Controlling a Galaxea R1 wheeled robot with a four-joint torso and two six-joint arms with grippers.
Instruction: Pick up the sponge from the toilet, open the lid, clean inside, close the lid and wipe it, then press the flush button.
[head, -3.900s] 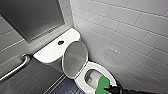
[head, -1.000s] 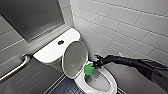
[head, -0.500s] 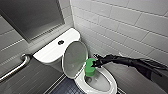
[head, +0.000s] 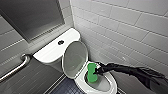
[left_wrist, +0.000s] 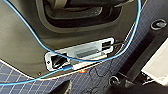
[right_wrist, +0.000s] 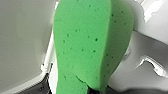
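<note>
My right tool (head: 97, 71) is clamped on the bright green flat sponge (head: 92, 73), holding it upright inside the bowl (head: 106, 84) of the white ceramic toilet (head: 48, 52), beside its raised lid (head: 75, 58)

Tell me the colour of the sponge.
The sponge is bright green with small dark pores, clearest in the right wrist view.

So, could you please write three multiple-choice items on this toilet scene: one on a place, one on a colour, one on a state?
1. Where is the sponge? A) on the floor B) at the open bowl C) on a shelf
2. What colour is the flush button? A) dark B) red C) yellow
3. How is the toilet lid? A) shut B) raised C) taken off

Answers: B, the right gripper holds it there; A, it is a dark spot on the white tank; B, it stands up behind the bowl.
</note>
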